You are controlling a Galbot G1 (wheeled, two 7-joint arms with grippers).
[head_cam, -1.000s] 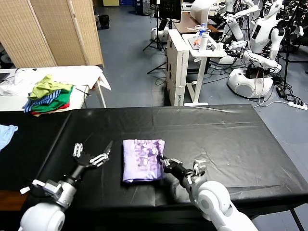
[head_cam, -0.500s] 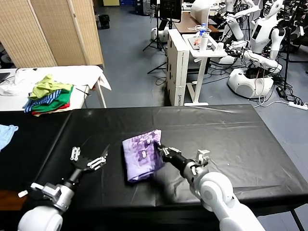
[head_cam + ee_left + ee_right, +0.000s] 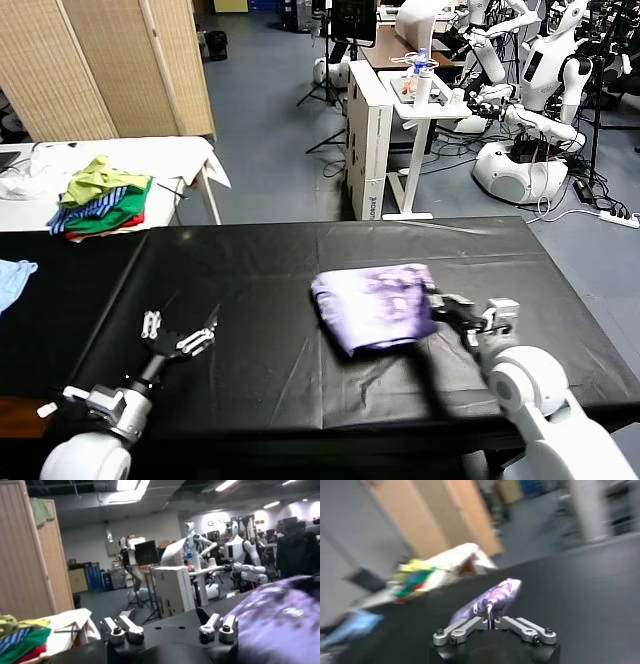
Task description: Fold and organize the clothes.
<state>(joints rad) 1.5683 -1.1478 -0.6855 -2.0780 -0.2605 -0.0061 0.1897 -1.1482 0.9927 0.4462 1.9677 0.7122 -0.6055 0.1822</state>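
Garment heap point(image 3: 100, 195) — side table point(image 3: 175, 155)

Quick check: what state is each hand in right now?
Left hand: open, empty, well above the black table, apart from the shirt.
Right hand: shut on the edge of the folded lavender T-shirt.

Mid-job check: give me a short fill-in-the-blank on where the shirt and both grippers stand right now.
1. The right gripper is shut on the edge of the folded lavender ____.
2. The T-shirt shows a darker ____ print on its upper face.
3. The left gripper holds nothing; its fingers are ____.
4. The right gripper holds the shirt above the black table, while the multicoloured heap lies on a separate ____ table.

Missing words: T-shirt; purple; open; white
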